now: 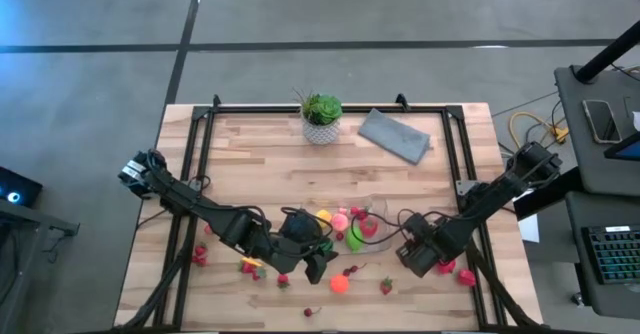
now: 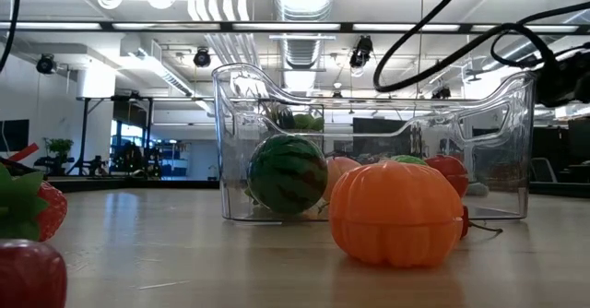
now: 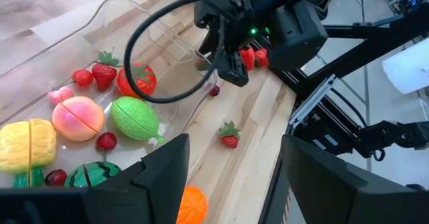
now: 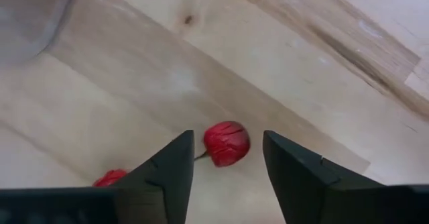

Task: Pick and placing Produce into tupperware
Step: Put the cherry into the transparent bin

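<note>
The right gripper [image 4: 228, 160], fingers spread, brackets a small red cherry [image 4: 226, 143], perhaps touching, beside the clear plastic rectangular tupperware [image 1: 385, 206]. The left gripper [image 3: 231, 163] hangs open.

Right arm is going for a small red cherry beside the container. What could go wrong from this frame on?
1. The cherry is round and sits between the right pincer fingers with gaps on both sides, so it may roll or squirt out.
2. A second red piece lies beside one finger and could get nudged.
3. The clear tupperware wall is close, and the left pincer hangs open near it, so the arms may crowd each other.
</note>
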### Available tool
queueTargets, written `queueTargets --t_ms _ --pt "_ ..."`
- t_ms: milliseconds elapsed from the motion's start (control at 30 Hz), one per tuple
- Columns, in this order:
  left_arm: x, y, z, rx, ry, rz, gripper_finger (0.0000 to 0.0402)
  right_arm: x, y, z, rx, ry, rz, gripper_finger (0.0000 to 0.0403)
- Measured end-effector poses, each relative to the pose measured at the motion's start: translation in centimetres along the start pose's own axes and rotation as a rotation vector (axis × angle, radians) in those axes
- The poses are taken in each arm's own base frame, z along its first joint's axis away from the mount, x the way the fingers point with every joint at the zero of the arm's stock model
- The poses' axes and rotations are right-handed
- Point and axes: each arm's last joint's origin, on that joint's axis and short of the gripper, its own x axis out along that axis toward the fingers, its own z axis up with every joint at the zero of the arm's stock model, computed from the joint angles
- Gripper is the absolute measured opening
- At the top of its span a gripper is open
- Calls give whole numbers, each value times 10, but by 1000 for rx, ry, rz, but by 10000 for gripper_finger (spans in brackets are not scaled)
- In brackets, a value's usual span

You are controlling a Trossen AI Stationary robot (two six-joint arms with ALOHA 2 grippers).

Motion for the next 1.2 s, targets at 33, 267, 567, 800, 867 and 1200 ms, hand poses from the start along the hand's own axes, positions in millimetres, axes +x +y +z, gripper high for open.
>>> queueTargets --t_ms 33,267,567,800,867,1200 --pt "0 0 0 2 0 0 222 1 -1 0 5 0 -3 162" --pt "0 0 0 4 0 1 222 2 -2 0 3 2 -7 125" --pt "0 0 0 4 -1 2 222 2 -1 0 3 5 -2 86" --pt "0 0 0 4 -3 4 222 -10 3 0 2 -14 57 80" --pt "0 0 0 5 -2 5 222 -18 5 2 12 -38 92 83" --pt "0 1 -2 8 4 9 222 -113 26 21 -15 -214 333 81"
